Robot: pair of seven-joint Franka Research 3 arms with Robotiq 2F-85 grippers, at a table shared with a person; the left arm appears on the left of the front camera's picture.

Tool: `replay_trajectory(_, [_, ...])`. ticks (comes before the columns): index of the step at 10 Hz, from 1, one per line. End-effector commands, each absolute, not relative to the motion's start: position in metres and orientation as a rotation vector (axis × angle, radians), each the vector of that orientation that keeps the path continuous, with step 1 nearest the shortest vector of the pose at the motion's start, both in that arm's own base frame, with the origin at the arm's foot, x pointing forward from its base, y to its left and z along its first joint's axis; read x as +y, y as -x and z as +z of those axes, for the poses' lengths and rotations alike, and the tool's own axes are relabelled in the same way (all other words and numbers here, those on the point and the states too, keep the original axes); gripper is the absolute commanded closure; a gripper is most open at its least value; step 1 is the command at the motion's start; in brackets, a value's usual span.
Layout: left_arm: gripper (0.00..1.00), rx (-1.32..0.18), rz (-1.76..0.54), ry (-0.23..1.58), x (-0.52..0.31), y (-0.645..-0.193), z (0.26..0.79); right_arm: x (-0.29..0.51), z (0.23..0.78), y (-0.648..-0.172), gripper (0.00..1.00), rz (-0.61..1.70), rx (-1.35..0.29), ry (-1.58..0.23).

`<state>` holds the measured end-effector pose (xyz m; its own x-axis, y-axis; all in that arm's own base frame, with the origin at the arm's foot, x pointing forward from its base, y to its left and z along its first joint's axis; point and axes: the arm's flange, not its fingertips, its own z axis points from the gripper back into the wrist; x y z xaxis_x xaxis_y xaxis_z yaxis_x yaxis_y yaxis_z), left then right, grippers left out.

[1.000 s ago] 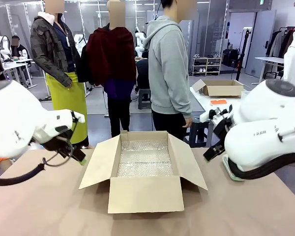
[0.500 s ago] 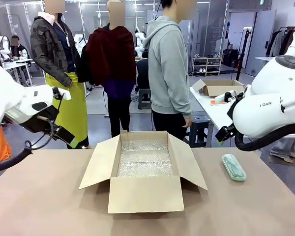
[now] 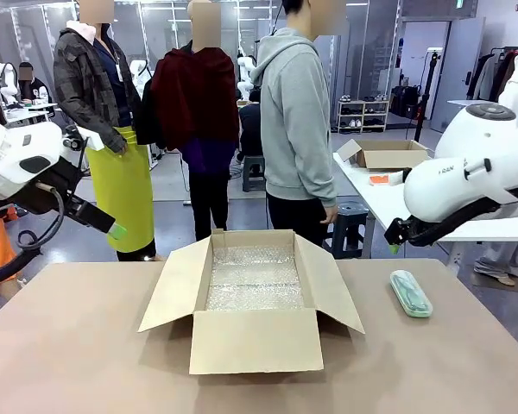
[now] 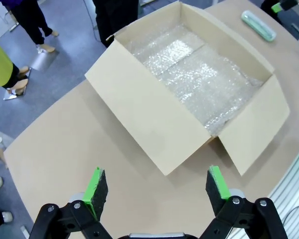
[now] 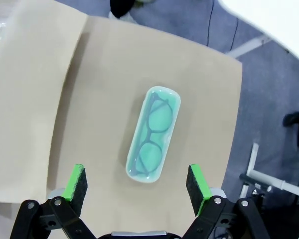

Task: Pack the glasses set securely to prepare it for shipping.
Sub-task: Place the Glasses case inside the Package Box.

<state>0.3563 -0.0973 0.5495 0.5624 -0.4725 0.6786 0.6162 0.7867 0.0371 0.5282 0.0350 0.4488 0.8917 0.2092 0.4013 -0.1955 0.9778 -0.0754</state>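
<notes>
On the brown worktop [image 3: 69, 345], right of the open cardboard box [image 3: 255, 341] — pale mint-green translucent glasses case [image 5: 153, 134] flat, long axis near-to-far — left gripper [image 4: 157, 186], right gripper [image 5: 137, 181]: jaws released, empty.

Looks onto a plain brown table [image 3: 60, 345]. Carries an open cardboard box [image 3: 255, 341] at its middle, standing flat with side flaps splayed outward. Also carries one pale mint green glasses case [image 3: 411, 293], lying flat to the robot's right of the box, between the right flap and the table's right edge, touching neither. Shows a glasses outline through its lid.
</notes>
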Motion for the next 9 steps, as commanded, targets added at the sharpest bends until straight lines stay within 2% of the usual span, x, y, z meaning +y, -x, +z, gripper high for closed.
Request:
replay_trajectory(1, [0.0, -0.748, -0.674, 0.307, -0.089, -0.319, 0.539, 0.031, 0.438, -0.563, 0.0, 0.163, -0.357, 0.017])
replay_trajectory(2, [0.0, -0.731, -0.647, 0.214, -0.097, -0.356, 0.549, 0.021, 0.426, -0.581, 0.0, 0.136, -0.32, 0.039])
replay_trajectory(6, [0.0, -0.731, -0.647, 0.214, -0.097, -0.356, 0.549, -0.001, 0.392, -0.611, 0.0, 0.076, -0.199, 0.025])
replay_trajectory(8, [0.0, -0.731, -0.647, 0.214, -0.097, -0.356, 0.549, 0.005, 0.398, -0.606, 0.0, 0.111, -0.247, 0.01])
replay_trajectory(9, [0.0, -0.731, -0.647, 0.214, -0.097, -0.356, 0.549, -0.006, 0.384, -0.607, 0.0, 0.105, -0.209, 0.024])
